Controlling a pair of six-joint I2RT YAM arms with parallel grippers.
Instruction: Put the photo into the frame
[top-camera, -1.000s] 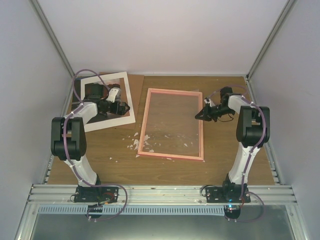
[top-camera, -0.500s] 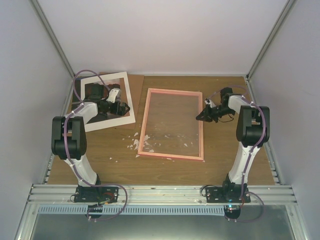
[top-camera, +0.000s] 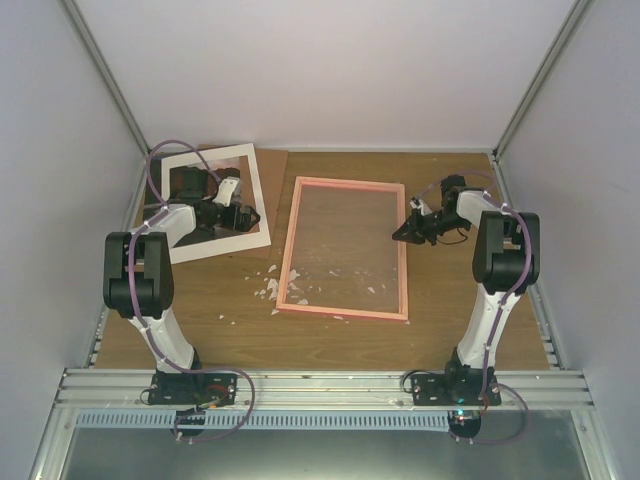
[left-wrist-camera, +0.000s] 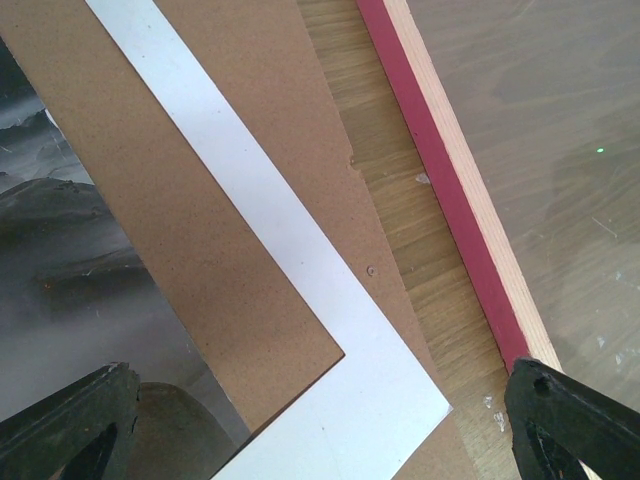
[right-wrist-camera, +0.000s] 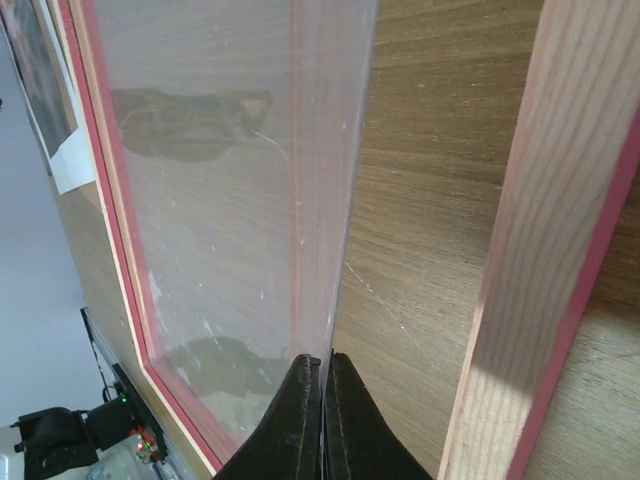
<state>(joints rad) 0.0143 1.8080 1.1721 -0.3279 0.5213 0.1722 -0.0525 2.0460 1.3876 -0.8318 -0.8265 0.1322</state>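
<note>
**Photo under the mat at upper left; frame flat at centre**

The photo (top-camera: 188, 183) is seen at the upper left of the overhead view. It lies flat inside the opening of a white mat (top-camera: 259, 195), and a brown backing board (top-camera: 272, 165) shows past the mat's right edge. In the left wrist view the photo's dark, misty surface (left-wrist-camera: 60, 290) fills the lower left, with bare board between it and the mat's corner.

The frame (top-camera: 350, 183) lies flat at the centre of the table (top-camera: 450, 300), just right of the mat and apart from it. White flecks (top-camera: 268, 290) are scattered by its lower left corner.

The left arm is folded at the elbow and reaches toward the top of the view. The left gripper (top-camera: 243, 216) is held over the mat's lower right corner, and its fingers (left-wrist-camera: 70, 425) are spread wide apart.

The right arm is bent likewise, its wrist turned leftward toward the frame's right rail (right-wrist-camera: 545, 230). The right gripper (top-camera: 402, 231) is low at that rail. Its fingers (right-wrist-camera: 300, 420) are pressed together on the edge of the clear pane (right-wrist-camera: 220, 200).
</note>
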